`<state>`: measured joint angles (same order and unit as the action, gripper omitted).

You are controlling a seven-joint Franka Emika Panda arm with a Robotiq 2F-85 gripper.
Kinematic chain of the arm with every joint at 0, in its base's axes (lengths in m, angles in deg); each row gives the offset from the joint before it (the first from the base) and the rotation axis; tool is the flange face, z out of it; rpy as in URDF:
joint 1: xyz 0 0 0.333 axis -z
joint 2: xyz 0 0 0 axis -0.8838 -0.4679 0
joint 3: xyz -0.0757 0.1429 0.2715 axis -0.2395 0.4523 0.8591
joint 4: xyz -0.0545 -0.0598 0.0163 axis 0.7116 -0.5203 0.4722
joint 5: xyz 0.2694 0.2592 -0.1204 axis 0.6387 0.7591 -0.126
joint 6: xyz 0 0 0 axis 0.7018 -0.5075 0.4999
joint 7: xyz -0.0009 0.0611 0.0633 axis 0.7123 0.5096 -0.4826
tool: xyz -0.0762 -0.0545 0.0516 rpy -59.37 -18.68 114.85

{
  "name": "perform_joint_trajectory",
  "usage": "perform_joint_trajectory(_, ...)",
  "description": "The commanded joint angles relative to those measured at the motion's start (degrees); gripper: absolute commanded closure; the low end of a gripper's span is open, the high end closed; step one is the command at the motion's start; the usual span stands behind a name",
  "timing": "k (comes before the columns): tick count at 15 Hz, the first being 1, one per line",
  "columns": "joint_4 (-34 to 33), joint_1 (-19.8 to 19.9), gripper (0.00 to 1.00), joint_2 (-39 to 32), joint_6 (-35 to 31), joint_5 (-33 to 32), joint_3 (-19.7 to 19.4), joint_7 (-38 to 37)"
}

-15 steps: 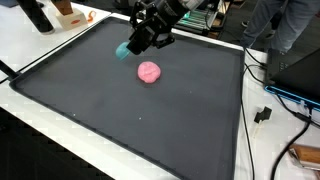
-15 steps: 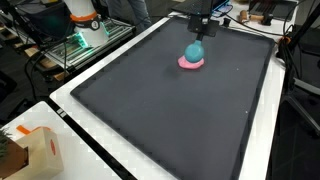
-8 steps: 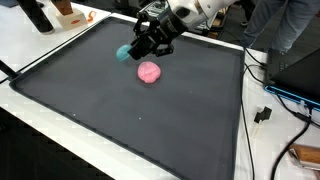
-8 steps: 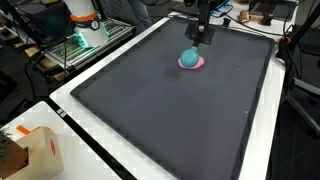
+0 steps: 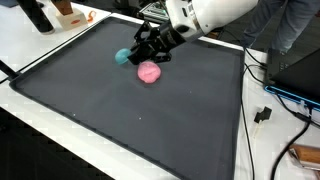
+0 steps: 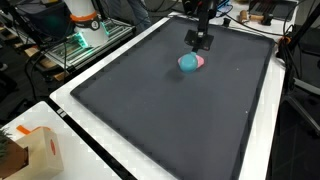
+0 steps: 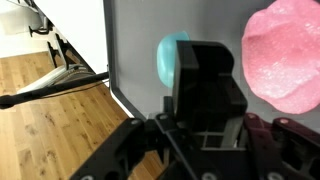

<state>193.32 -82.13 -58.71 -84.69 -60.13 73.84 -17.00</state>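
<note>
A teal ball [image 5: 122, 56] is held above the black mat [image 5: 120, 120] next to a pink putty lump [image 5: 148, 72]. In both exterior views my gripper [image 5: 151, 50] hangs a little above and behind the lump, with the ball at its fingers. The other side shows the teal ball [image 6: 187, 63] just in front of the pink lump [image 6: 199, 61], with the gripper [image 6: 197, 40] lifted above. In the wrist view a black block held in the jaws covers part of the teal ball [image 7: 172, 55], and the pink lump [image 7: 285, 55] fills the right side. The jaws look spread with the black block between them.
The mat's raised rim [image 6: 75, 100] borders a white table. A cardboard box [image 6: 35, 150] stands at a near corner. Cables [image 5: 268, 112] lie beside the mat. A person [image 5: 290, 30] stands behind the table. Wooden floor [image 7: 50, 120] shows beyond the edge.
The teal ball, earlier up at the fingers, is still held there above the mat. The gripper has come down with it.
</note>
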Motion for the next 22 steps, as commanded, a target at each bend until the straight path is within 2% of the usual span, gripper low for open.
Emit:
perform_joint_trajectory(1, -1.37, 0.18, 0.75, -1.84, 0.97, -1.99, 0.23, -1.04)
perform_joint_trajectory(8, -1.94, 1.17, 0.75, -2.27, 0.28, -0.88, 0.3, 0.13)
perform_joint_trajectory(16, -1.25, 3.8, 0.75, 0.32, -1.73, 2.32, 0.78, 2.0)
perform_joint_trajectory(22, 0.46, 6.98, 0.75, 4.53, -8.81, 5.42, 0.82, 6.93)
